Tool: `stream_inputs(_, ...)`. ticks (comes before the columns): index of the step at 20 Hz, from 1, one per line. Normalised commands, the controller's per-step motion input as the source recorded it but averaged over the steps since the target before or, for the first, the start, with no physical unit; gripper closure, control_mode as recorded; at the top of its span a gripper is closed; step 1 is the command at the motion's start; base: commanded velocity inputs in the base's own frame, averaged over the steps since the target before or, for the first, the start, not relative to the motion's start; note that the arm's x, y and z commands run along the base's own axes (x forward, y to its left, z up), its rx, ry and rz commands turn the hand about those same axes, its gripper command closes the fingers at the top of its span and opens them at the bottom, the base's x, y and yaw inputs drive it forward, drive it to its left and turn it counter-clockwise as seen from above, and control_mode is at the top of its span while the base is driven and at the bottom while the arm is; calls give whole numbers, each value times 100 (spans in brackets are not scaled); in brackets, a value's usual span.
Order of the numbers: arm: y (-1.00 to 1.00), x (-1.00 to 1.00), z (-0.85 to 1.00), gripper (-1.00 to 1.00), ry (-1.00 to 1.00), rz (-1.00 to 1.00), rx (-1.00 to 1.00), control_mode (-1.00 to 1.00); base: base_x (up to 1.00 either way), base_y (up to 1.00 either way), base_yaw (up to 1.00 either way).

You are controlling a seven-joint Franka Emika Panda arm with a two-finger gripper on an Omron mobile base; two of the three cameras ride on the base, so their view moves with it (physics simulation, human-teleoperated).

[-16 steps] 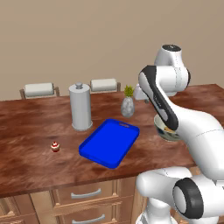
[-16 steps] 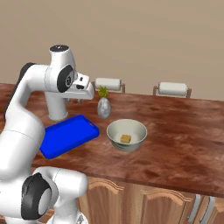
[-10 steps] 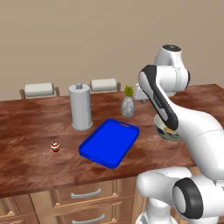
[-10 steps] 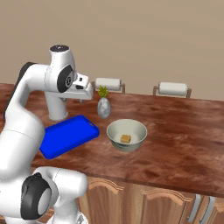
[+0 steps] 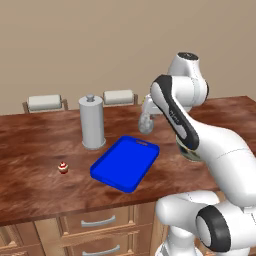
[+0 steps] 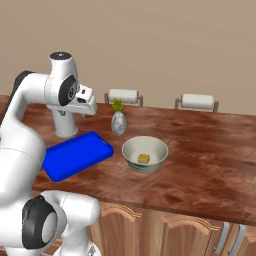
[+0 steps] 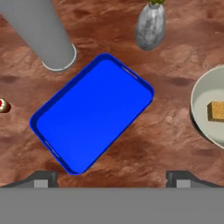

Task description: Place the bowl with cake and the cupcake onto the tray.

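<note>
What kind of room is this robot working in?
Most likely a kitchen, rendered in simulation: a wooden counter with drawers beneath, padded chair backs behind it, and a bowl with cake set out.

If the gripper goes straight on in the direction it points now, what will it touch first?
Most likely the tray. In the hand view the gripper looks straight down with the tray lying bare between its fingertips. The bowl with cake sits off to one side. How high the gripper hangs is unclear.
</note>
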Motion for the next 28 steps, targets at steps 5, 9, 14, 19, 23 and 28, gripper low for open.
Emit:
stream_inputs(5, 47, 0, -12, -100, 0, 0, 3, -100, 0, 0, 0)
stream_inputs(9, 52, 0, -14, -100, 0, 0, 0, -100, 0, 0, 0)
stream_inputs(14, 54, 0, -18, -100, 0, 0, 0, -100, 0, 0, 0)
stream_inputs(19, 48, 0, -22, -100, 0, 0, 3, -100, 0, 0, 0)
stream_inputs(23, 46, 0, -25, -100, 0, 0, 2, -100, 0, 0, 0)
stream_inputs(28, 46, 0, -24, -100, 0, 0, 0, -100, 0, 0, 0)
